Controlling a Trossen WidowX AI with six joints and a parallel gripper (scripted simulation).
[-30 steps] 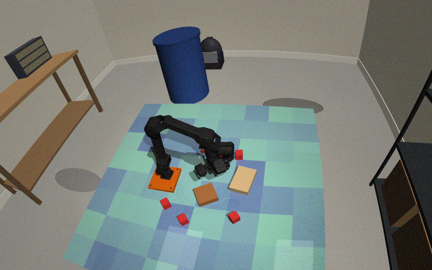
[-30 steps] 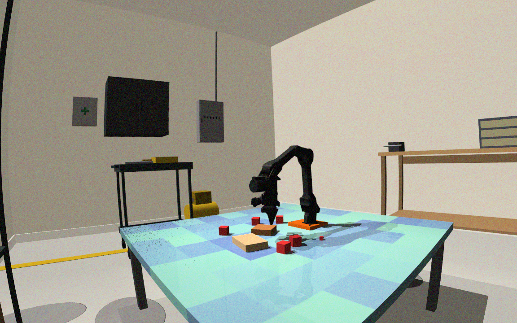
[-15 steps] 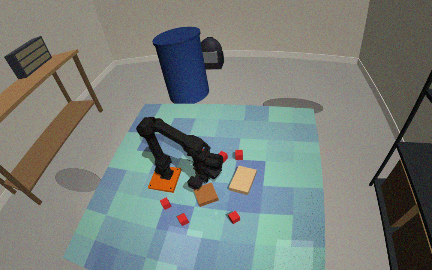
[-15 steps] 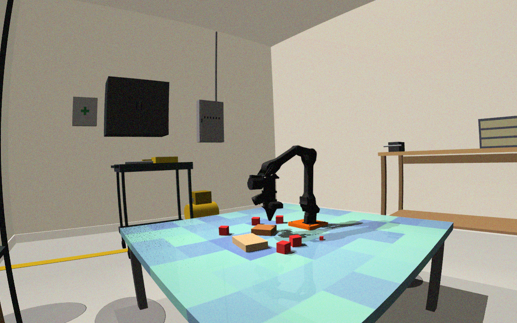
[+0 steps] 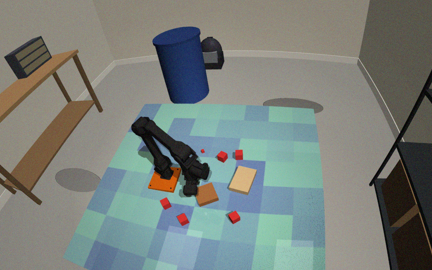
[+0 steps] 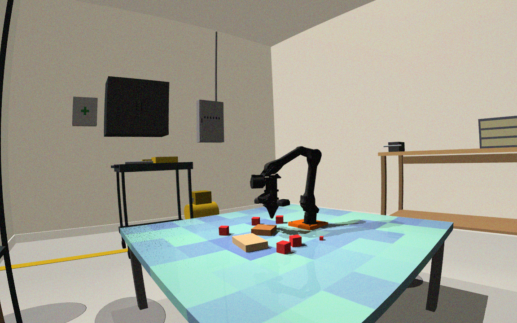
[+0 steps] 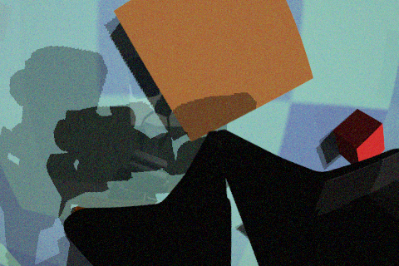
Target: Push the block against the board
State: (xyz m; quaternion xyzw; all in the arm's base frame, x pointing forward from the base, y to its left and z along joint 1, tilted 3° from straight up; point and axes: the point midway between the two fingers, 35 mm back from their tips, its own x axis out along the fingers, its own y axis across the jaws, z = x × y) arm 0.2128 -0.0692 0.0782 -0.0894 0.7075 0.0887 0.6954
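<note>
1. Top view: here's the square brown block (image 5: 207,194) (image 6: 263,229) (image 7: 216,50), roughly midway between the left and right edges of the surface (image 5: 288,167) (image 6: 228,289) (image 7: 349,29)! The tan board (image 5: 243,180) (image 6: 250,242) lies nearer the right edge, a gap between them.
2. Exterior: the claw (image 5: 190,189) (image 6: 271,216) (image 7: 218,139) hangs tip-down above the surface, fingers pressed together, pinching nothing; block and board sit nearer the left corner than the right.
3. Wrist: block beyond the fingertips, one red cube (image 7: 359,137) off to the right!
</note>
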